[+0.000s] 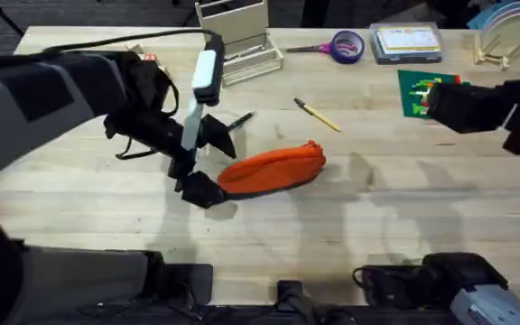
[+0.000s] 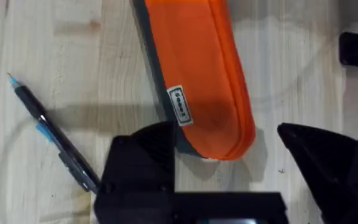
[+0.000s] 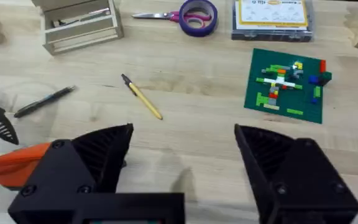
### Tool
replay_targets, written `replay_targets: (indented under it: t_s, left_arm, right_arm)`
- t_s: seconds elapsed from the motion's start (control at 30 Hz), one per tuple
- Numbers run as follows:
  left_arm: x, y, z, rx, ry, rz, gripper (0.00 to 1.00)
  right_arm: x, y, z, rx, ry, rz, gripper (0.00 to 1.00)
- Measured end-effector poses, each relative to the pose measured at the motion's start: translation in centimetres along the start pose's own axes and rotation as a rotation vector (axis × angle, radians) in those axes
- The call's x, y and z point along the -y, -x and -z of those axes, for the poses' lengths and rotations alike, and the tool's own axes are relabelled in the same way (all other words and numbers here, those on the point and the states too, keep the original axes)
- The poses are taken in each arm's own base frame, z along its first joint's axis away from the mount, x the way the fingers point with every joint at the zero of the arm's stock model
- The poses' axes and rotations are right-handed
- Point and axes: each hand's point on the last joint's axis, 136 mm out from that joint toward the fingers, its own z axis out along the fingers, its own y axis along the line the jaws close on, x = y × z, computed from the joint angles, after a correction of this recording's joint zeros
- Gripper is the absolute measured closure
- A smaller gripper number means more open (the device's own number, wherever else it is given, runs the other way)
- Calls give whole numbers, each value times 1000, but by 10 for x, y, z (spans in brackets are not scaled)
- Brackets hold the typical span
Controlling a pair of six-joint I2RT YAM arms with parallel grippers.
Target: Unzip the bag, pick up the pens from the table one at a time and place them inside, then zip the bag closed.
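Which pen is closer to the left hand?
The black pen, lying right beside the left hand near the bag. The yellow pen lies farther off, beyond the bag's other end.

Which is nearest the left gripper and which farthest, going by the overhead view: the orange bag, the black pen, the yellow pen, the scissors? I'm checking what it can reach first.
1. The bag: its end lies right at the left gripper.
2. The black pen: just behind the gripper.
3. The yellow pen: farther back and to the right.
4. The scissors: at the table's far edge.
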Motion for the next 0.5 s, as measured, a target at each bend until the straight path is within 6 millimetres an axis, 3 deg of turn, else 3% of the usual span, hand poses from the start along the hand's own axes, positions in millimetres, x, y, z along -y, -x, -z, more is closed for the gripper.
replay_targets:
  t_s: [0.1,0.33,0.5]
  left_arm:
    - [-2,0,-2,9,-6,4,143]
    - [-3,2,-2,22,-2,-4,653]
    - [-3,2,-2,23,0,-5,898]
  right_arm:
    - [0,0,0,0,0,0,4]
    - [0,0,0,2,0,0,4]
    - [0,0,0,1,0,0,3]
